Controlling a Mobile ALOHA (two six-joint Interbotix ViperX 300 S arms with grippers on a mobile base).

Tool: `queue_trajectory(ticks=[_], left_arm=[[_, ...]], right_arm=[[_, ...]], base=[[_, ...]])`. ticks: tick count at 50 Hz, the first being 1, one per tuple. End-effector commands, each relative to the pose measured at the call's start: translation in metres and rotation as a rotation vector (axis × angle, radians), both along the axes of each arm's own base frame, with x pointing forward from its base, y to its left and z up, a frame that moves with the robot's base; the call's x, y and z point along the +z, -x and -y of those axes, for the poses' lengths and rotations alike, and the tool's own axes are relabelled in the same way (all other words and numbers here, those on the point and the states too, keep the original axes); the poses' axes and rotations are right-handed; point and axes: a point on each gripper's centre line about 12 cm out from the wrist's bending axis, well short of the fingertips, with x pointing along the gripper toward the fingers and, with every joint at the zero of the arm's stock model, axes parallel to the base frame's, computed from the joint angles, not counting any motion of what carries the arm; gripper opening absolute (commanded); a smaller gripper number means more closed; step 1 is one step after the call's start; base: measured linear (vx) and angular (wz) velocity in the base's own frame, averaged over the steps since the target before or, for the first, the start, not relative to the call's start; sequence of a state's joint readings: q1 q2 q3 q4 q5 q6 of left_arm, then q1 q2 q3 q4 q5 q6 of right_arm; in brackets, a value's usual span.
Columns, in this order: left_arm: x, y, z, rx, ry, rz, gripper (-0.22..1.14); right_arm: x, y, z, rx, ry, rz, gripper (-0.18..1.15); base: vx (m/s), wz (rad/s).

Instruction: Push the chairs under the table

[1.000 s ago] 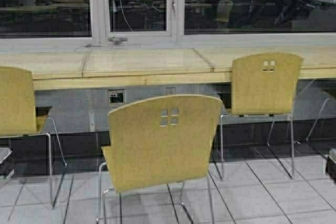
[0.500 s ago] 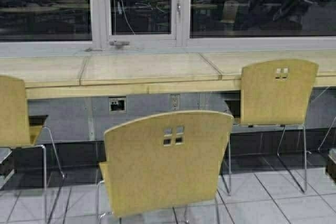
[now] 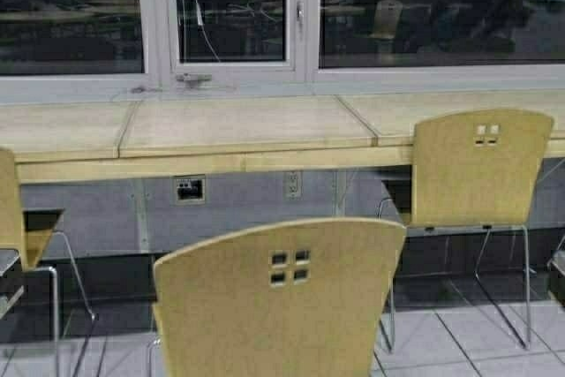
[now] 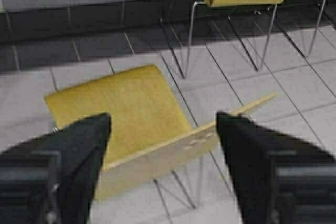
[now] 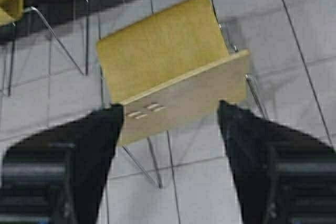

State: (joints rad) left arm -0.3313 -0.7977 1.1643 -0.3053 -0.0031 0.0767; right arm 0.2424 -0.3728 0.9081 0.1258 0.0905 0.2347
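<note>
The nearest chair stands out from the table, its backrest with four square cut-outs filling the lower middle of the high view. A second chair sits at the table's edge on the right, and a third chair shows at the left border. Neither gripper appears in the high view. My left gripper is open above the near chair, just behind its backrest top. My right gripper is also open over that chair, holding nothing.
A window with a white frame runs behind the table. Wall sockets sit below the tabletop. The floor is pale tile. A dark object is at the right border and a grey one at the left.
The robot has driven forward: the near chair has grown larger and sunk lower in the high view, while the side chairs have spread toward the borders.
</note>
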Motion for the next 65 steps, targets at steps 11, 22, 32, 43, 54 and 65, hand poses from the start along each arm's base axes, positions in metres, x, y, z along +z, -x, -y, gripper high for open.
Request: queue_trajectory(ticks=[11,22,32,43,54,65], left_arm=[[-0.059,0.015,0.008,0.169,0.356,-0.376,0.94],[-0.100,0.016,0.042,0.254,0.461,-0.609,0.94],[-0.151,0.008,0.058,0.444,0.457,-0.810,0.94],[-0.178,-0.005,0.083,0.556,0.485,-0.897,0.94],[-0.206,-0.010,0.097,0.737,0.564,-0.976,0.94],[-0.232,-0.002,0.100,0.901,0.611,-1.030,0.94]], right_arm=[[-0.040,-0.009,-0.007,-0.100,-0.109,-0.162,0.90],[-0.093,-0.017,-0.016,-0.228,-0.200,-0.359,0.90],[-0.135,-0.017,-0.018,-0.334,-0.242,-0.482,0.90],[-0.157,-0.027,-0.020,-0.427,-0.294,-0.524,0.90],[-0.175,-0.033,-0.021,-0.536,-0.365,-0.574,0.90],[-0.191,-0.026,-0.021,-0.624,-0.405,-0.637,0.90]], base=[[0.27,-0.01],[0.20,0.00],[0.12,0.03],[0.10,0.04],[0.09,0.05],[0.10,0.05]])
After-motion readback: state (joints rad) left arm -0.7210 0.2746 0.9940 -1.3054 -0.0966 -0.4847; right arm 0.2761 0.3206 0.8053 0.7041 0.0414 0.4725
